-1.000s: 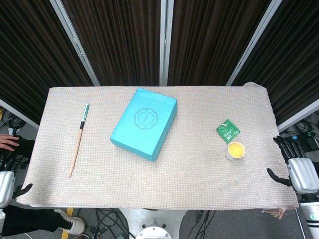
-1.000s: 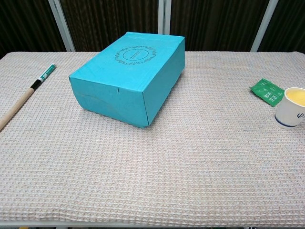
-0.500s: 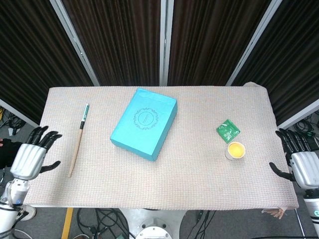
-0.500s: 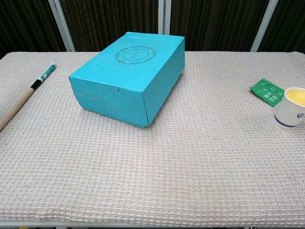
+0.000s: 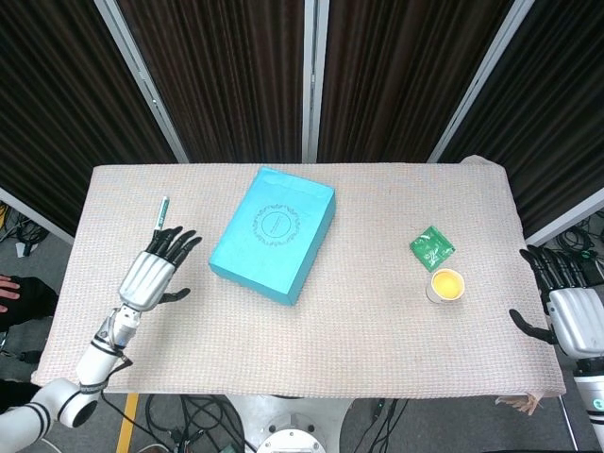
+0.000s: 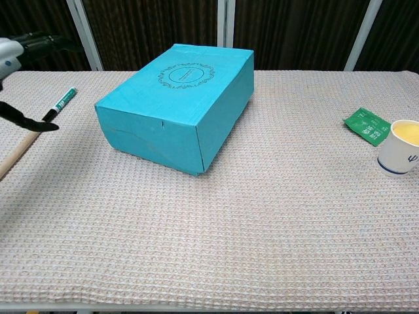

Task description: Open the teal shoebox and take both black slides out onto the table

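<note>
The teal shoebox [image 5: 274, 232] [image 6: 178, 101] lies closed on the table, a round emblem on its lid. No black slides show; the box hides whatever is inside. My left hand [image 5: 154, 269] [image 6: 19, 62] hovers above the table to the left of the box, fingers spread, holding nothing. My right hand [image 5: 564, 307] hangs off the table's right edge, fingers apart and empty; the chest view does not show it.
A long wooden stick with a green-and-white marker pen at its end [image 5: 160, 215] [image 6: 40, 123] lies at the left, partly under my left hand. A green packet [image 5: 431, 247] [image 6: 366, 124] and a paper cup of yellow liquid [image 5: 445, 284] [image 6: 400, 147] sit at the right.
My left hand has swung in from beyond the table's left edge to above the stick, closer to the box. The right hand has barely shifted. The box has not moved.
</note>
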{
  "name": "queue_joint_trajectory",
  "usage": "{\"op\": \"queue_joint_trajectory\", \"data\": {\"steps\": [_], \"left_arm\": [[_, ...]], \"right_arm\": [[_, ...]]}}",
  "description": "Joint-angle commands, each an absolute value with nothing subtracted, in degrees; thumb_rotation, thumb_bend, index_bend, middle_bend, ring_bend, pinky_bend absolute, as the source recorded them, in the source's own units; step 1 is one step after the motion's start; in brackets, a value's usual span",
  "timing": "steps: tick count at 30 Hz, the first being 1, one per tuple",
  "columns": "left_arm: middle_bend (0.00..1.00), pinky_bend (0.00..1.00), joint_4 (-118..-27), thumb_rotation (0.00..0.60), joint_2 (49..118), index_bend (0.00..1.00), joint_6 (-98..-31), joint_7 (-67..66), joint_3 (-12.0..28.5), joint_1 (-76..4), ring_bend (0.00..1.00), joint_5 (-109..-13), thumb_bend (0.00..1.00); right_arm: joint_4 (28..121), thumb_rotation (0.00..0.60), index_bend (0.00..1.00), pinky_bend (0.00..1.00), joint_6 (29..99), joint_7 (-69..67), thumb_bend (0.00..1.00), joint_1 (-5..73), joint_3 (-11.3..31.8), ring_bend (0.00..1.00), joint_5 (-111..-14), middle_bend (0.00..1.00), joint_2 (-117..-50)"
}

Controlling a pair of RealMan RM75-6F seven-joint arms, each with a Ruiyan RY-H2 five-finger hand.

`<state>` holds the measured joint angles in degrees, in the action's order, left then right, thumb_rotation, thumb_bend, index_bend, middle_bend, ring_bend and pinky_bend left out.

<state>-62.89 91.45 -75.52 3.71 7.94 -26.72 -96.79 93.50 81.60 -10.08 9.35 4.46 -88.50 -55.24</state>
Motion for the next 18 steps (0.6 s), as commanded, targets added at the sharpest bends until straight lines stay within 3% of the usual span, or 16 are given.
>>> {"op": "queue_joint_trajectory", "data": {"steps": [1,8,18], "left_arm": [[0.07,0.14,-52.1,0.6,100.2,0.09,-79.0,6.7,7.3,-29.6,0.05,-98.7,0.09],[0.07,0.14,-38.0,0.6,110.2,0.09,-81.5,9.6,5.9,-32.7,0.05,-99.6,0.09],[0.07,0.15,-24.0,0.6,118.9,0.09,-81.9,11.1,4.8,-36.2,0.05,-98.8,0.09]], "right_arm": [[93.7,0.6,0.05,0.0,81.3,-9.8,0.17,9.4,4.4,0.0,-88.2,0.05,-55.2],[93.9,0.6,0.05,0.0,81.0,-9.6,0.17,9.3,4.2,0.0,-87.8,0.05,-55.4],[94.3,0.6,0.05,0.0,81.0,-9.3,0.17,8.9,4.1,0.0,-87.3,0.05,-55.0]]}}
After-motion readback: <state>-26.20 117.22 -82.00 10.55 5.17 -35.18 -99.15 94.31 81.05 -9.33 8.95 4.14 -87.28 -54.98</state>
